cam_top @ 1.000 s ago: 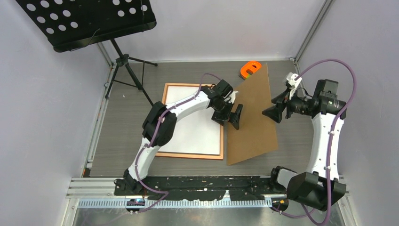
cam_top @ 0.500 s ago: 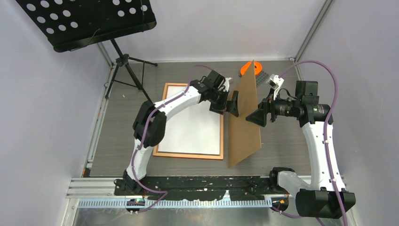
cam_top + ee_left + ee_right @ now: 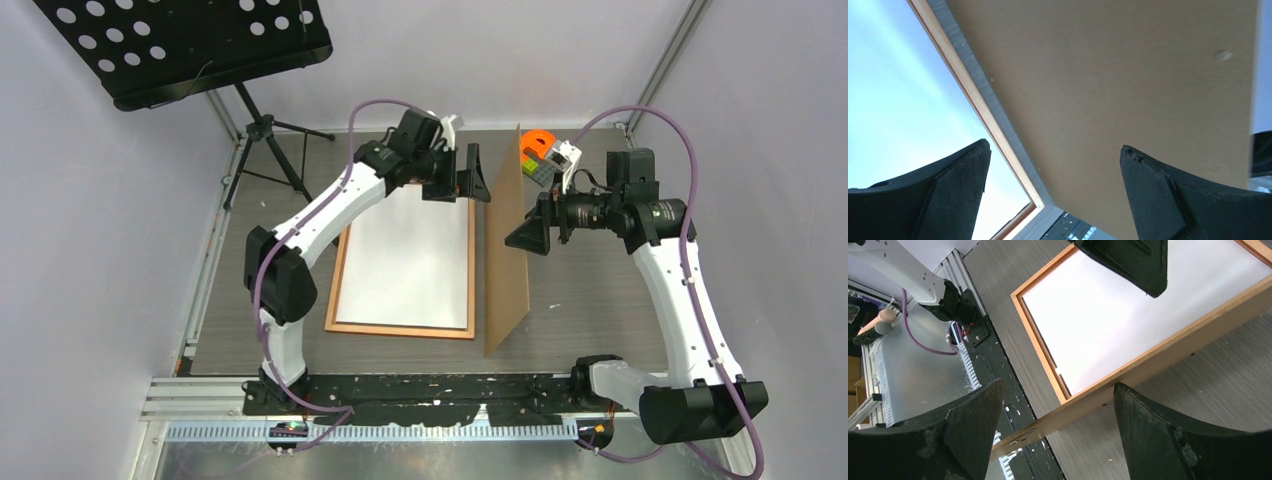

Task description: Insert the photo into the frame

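L end effector (image 3: 477,175) open over frame (image 3: 400,330) far-R corner; R end effector (image 3: 528,236) open by upright board (image 3: 505,280).

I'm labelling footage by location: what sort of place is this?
Probably a robotics lab test cell: plain pale partition walls box in a grey wood-grain table, white-and-black robot arms are bolted to its metal rail, and a black perforated music stand fills one corner.

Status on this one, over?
Left gripper, right gripper: fingers open. Frame flat, photo inside, white back up. Backing board standing on edge between grippers.
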Controlling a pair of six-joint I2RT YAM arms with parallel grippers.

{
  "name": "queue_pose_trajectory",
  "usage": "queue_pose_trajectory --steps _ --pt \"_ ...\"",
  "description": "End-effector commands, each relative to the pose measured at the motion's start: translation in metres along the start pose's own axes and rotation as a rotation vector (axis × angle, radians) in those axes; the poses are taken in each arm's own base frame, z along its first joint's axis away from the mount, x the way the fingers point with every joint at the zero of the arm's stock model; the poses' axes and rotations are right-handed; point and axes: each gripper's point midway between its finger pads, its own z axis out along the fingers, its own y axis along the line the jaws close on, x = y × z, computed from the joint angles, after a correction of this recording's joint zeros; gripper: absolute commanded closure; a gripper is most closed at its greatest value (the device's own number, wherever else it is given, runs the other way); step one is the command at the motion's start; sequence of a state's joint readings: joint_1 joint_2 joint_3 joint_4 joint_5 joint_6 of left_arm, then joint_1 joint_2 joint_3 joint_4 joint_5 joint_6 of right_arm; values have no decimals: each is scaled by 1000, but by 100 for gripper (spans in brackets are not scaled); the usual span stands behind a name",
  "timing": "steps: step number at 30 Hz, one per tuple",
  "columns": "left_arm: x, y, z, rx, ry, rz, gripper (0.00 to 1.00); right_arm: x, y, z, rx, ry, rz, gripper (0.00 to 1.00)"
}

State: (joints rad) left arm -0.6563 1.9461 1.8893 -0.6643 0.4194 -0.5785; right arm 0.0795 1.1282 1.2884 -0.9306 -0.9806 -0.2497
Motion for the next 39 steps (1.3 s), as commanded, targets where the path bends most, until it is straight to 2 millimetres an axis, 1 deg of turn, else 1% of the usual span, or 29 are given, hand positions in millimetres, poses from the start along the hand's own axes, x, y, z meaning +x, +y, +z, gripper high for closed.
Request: queue_pose_trajectory --steps 1,4,6,9,12,17,21,26,29,35,39 --pt "-23 -28 -44 67 -77 -71 1 -27 7 1 7 -38 -52 13" --pt "-27 -39 -57 104 -84 -108 0 -29 7 5 6 -27 -56 13" --pt "-31 -50 -64 146 -90 -135 0 -29 5 8 0 -18 -51 13" --pt "-35 -63 -70 197 -84 -174 0 -27 2 13 -7 -4 -45 12" --pt "-38 -73 -72 238 -79 -213 0 -26 0 19 -18 11 -38 13" --pt "-40 -91 -75 325 -67 -244 0 -26 5 27 -61 25 -45 12" --pt "-36 -93 -82 335 -75 -235 0 -29 13 33 -105 24 -57 12" --pt "-39 -97 -89 336 -101 -212 0 -30 16 39 -128 32 -64 12" --pt "-36 -98 -87 331 -95 -210 0 -30 20 41 -143 37 -65 12" --pt "-25 -92 -76 317 -68 -234 0 -33 25 44 -175 39 -63 12" --pt "-19 -94 -70 316 -50 -233 0 -33 28 45 -200 38 -60 12"
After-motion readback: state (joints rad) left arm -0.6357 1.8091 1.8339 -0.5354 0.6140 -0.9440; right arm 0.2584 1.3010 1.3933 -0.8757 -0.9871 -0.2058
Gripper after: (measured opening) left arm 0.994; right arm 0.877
